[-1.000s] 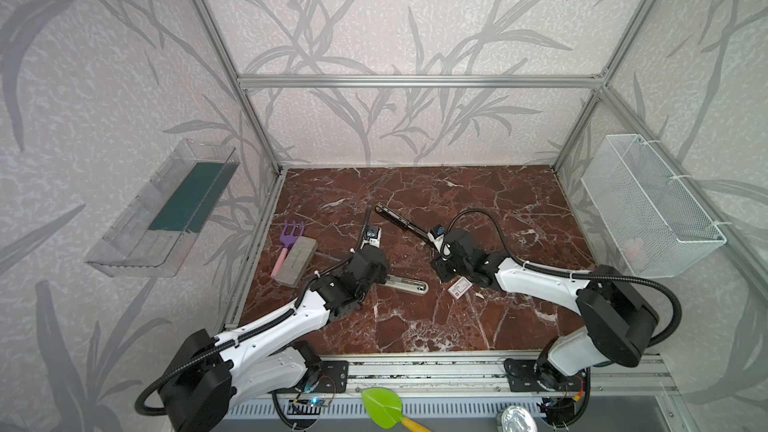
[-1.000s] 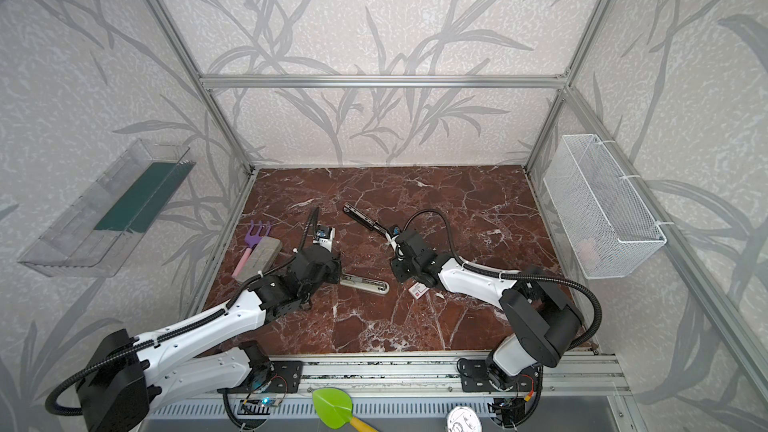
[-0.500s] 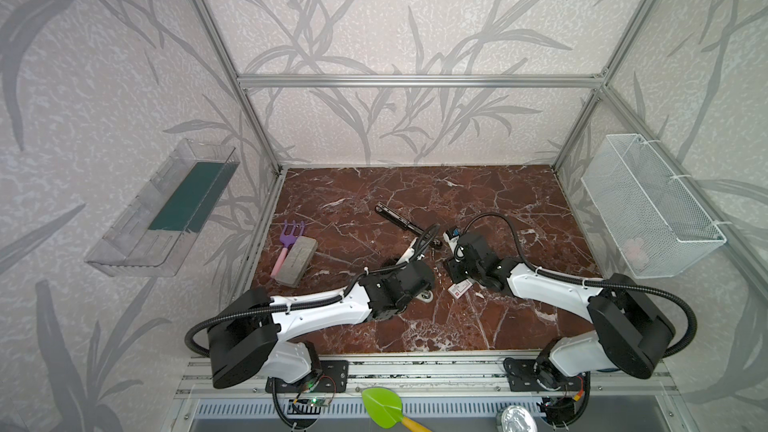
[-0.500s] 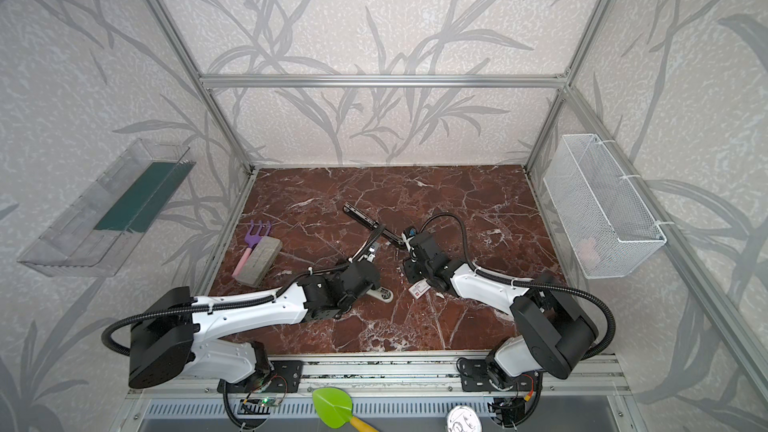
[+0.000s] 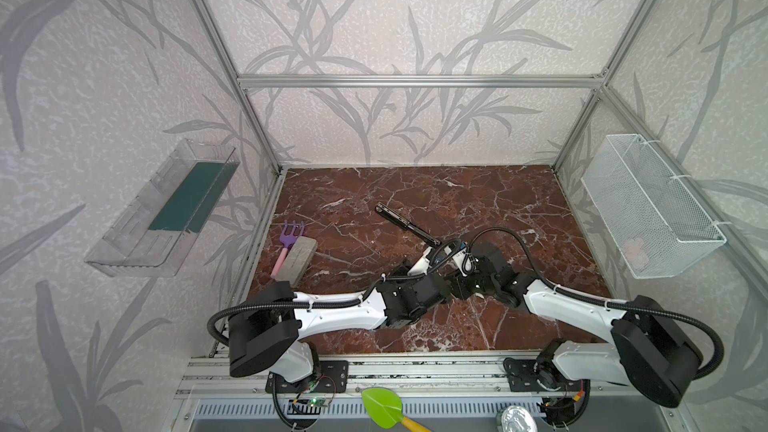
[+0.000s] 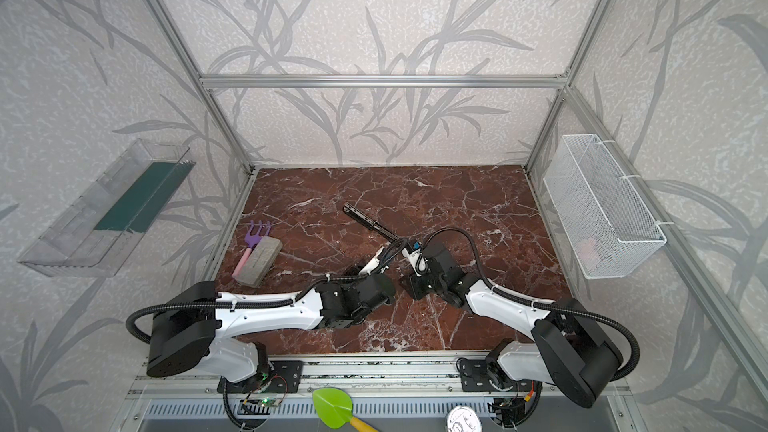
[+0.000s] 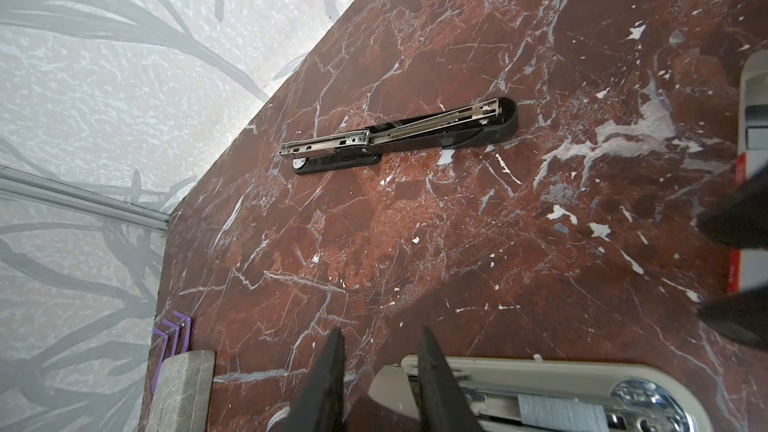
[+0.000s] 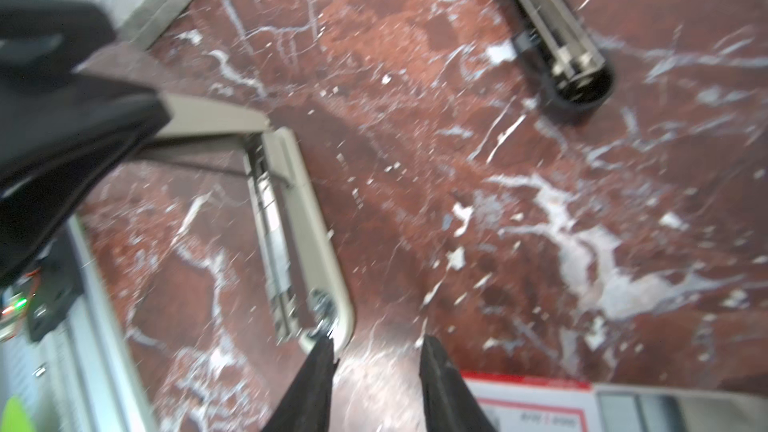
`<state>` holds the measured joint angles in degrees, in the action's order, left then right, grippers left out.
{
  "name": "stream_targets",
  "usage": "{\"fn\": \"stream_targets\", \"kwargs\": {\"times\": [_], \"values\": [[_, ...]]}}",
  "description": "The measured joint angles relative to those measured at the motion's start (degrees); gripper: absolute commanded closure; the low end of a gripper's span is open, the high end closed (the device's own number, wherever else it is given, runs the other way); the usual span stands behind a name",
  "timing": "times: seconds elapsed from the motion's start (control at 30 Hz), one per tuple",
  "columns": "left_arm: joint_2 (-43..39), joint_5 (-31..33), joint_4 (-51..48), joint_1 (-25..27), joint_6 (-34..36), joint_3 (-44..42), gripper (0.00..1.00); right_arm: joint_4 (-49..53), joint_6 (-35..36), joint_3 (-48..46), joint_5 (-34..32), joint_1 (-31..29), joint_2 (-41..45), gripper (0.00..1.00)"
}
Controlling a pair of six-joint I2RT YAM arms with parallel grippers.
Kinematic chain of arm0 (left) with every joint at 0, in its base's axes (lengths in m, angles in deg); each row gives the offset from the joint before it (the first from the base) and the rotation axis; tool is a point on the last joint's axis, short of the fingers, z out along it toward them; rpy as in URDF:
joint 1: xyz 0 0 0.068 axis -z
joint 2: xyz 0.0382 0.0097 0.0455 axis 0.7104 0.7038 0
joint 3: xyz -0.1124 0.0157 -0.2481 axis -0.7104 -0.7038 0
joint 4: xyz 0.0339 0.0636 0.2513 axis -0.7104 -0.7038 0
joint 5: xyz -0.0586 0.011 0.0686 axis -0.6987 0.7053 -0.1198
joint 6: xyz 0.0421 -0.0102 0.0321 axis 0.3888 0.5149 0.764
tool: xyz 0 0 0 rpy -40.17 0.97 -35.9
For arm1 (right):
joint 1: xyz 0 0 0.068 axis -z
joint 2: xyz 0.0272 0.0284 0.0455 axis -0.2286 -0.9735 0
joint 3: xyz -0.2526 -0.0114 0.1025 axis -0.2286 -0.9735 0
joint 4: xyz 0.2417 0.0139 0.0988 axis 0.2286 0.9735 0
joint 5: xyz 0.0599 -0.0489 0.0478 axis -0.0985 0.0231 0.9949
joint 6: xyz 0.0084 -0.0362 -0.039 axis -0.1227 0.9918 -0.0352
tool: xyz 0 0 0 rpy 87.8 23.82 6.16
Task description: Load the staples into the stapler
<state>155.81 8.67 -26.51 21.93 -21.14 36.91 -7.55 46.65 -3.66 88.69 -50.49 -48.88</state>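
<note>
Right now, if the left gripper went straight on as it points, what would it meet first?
Probably the black stapler, beyond bare table ahead of the left gripper; depth is unclear, so perhaps the table first.

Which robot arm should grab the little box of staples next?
The right arm. The right gripper is open and empty, with the staples box just beside its fingers. The left gripper looks busy holding up the lid of the beige stapler.
</note>
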Motion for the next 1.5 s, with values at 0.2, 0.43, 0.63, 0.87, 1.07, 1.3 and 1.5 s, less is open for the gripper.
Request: {"fn": "stream_targets", "kwargs": {"times": [0.2, 0.43, 0.63, 0.87, 1.07, 1.3, 1.5], "values": [[0.98, 0.46, 0.13, 0.0, 0.22, 0.07, 0.84, 3.15, -2.84, -5.33, 3.3, 0.0, 9.86, 0.63], [4.76, 4.26, 2.38, -0.11, 2.56, 0.72, 0.84, 5.01, -4.31, -6.54, 4.0, 0.0, 13.92, 0.62], [6.27, 5.57, 5.57, -3.48, 4.96, 0.7, 0.84, 4.72, -4.87, -6.84, 3.98, 0.0, 13.42, 0.62], [8.22, 6.6, 7.82, -5.97, 8.28, 0.7, 0.76, 4.28, -5.46, -7.26, 3.34, 0.0, 12.52, 0.63], [8.26, 5.2, 6.97, -5.97, 7.43, 0.7, 0.65, 3.89, -5.73, -7.74, 2.16, 0.0, 12.52, 0.63], [8.96, 2.19, 3.3, -5.09, 4.02, 0.85, 0.56, 3.87, -5.84, -7.78, 1.9, 0.0, 12.5, 0.63], [10.1, 0.85, 0.35, -4.28, 1.68, 2.25, 0.48, 3.85, -5.84, -7.78, 1.57, 0.0, 12.5, 0.63]]}}
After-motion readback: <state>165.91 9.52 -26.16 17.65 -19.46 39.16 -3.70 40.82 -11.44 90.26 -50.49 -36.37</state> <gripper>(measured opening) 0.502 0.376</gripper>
